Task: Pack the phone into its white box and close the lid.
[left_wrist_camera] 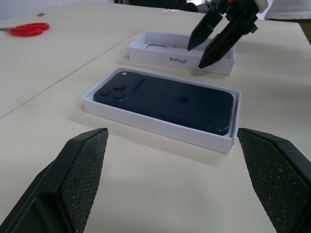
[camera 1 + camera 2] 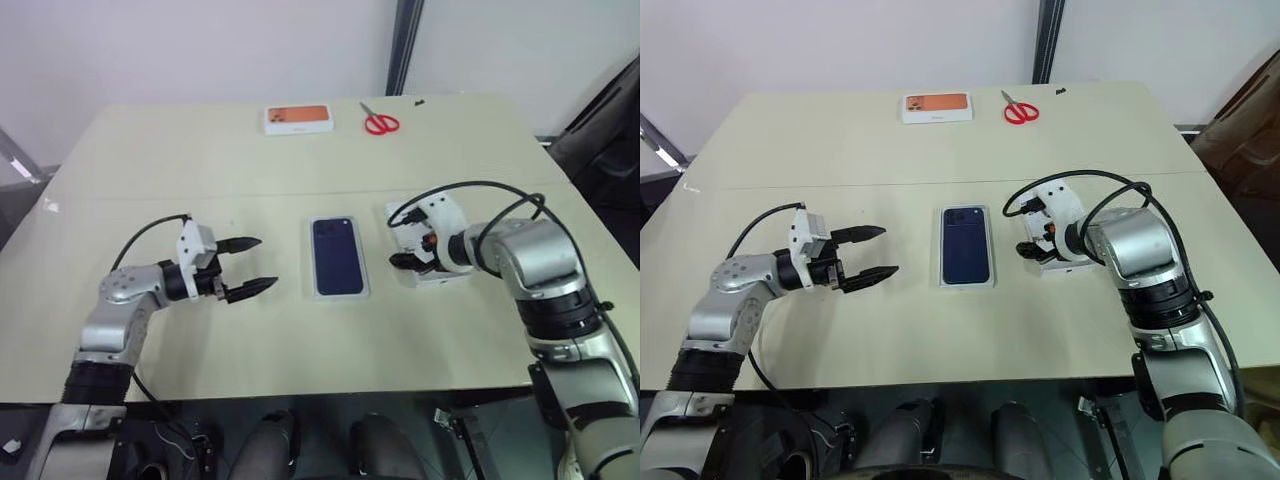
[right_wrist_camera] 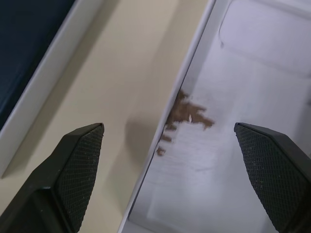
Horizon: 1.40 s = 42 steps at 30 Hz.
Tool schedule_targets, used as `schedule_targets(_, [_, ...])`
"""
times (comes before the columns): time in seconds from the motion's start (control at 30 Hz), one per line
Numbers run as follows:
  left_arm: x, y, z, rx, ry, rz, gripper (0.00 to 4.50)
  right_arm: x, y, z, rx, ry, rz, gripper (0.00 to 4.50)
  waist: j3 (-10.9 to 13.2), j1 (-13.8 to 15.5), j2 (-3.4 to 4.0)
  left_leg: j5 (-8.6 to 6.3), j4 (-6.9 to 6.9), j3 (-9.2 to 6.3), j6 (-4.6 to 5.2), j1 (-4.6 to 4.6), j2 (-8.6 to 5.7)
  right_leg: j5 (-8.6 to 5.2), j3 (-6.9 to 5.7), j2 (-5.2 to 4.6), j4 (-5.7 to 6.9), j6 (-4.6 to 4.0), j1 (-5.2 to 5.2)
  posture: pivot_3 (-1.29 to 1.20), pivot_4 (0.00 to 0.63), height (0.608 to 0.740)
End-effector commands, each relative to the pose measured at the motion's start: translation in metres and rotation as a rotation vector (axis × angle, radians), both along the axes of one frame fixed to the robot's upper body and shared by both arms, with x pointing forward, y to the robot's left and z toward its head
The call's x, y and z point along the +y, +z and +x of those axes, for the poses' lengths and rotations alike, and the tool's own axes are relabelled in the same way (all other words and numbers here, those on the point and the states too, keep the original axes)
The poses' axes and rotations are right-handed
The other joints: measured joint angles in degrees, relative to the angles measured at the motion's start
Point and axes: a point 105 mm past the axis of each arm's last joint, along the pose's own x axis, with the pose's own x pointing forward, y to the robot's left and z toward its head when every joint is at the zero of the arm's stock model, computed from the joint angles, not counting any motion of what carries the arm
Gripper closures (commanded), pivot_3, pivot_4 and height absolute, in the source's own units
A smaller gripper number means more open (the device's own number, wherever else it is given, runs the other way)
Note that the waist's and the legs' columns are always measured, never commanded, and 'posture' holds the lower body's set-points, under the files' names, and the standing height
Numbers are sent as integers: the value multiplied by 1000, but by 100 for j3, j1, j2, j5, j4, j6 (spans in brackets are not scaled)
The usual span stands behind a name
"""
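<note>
At frame centre, the phone (image 2: 338, 256) lies in the white box (image 1: 160, 127). Right of it, the spread right gripper (image 2: 402, 261) hovers over the lid (image 1: 181, 53); the left gripper (image 2: 251, 266) gapes empty at left.

1. My right gripper (image 2: 402, 261) and wrist cover much of the open white cardboard lid (image 2: 445, 217); its printed top cannot be seen.
2. Lettering on the far white box with the orange-printed top (image 2: 298, 119) is too small to read.
3. In my right wrist view the dark navy-blue phone (image 3: 24, 43) is cut by the frame edge.
</note>
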Motion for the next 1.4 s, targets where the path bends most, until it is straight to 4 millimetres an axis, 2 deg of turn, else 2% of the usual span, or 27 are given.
schedule_targets(0.03, [-3,9,-1,-46,4,-3,11,14,19,6,-17,-8,39,0,0,0,0,0,0,0,0,0,0,0,0,0,1,0,0,0,150,734])
schedule_targets(0.2, [-6,10,0,-54,16,-16,11,20,18,10,-5,-40,45,0,0,37,0,0,3,1,0,-1,-1,0,-1,0,0,0,2,0,150,734])
schedule_targets(0.43, [-8,10,1,-53,30,-20,11,13,7,11,5,-91,-7,0,0,15,0,-1,3,1,1,-1,-2,0,-1,-1,0,0,0,0,150,734])
schedule_targets(0.73, [-12,9,0,-50,36,-27,11,15,2,7,32,-117,-16,0,0,7,0,-1,1,3,1,-2,-1,0,0,0,2,0,-2,0,150,734])
schedule_targets(0.83, [-13,8,0,-50,38,-29,0,16,-2,7,39,-127,-23,831,0,14,0,-1,2,3,1,-2,-1,0,0,0,2,0,-1,0,150,734])
schedule_targets(0.93, [-13,9,0,-49,41,-32,0,15,-6,7,44,-141,-34,2405,0,8,0,-1,3,3,1,-1,-2,0,0,0,2,0,0,0,150,734])
schedule_targets(0.97, [-13,9,1,-49,42,-33,0,15,-8,7,46,-146,-36,2763,0,8,0,0,2,2,1,-1,-1,0,0,0,2,0,-1,0,150,734])
schedule_targets(1.07, [-13,11,1,-48,46,-35,0,13,-11,6,53,-162,-39,4450,0,8,0,0,2,3,1,-1,-1,0,0,0,2,0,0,0,150,734])
schedule_targets(1.3, [-12,10,1,-42,51,-38,0,13,-5,11,28,-202,-23,4450,0,8,0,0,2,2,1,-1,-1,0,0,1,2,0,0,0,150,734])
schedule_targets(1.4, [-11,10,2,-40,57,-45,0,26,8,17,-17,-196,94,4450,0,1,1,0,1,2,1,-1,-1,0,1,1,2,0,-1,0,150,734])
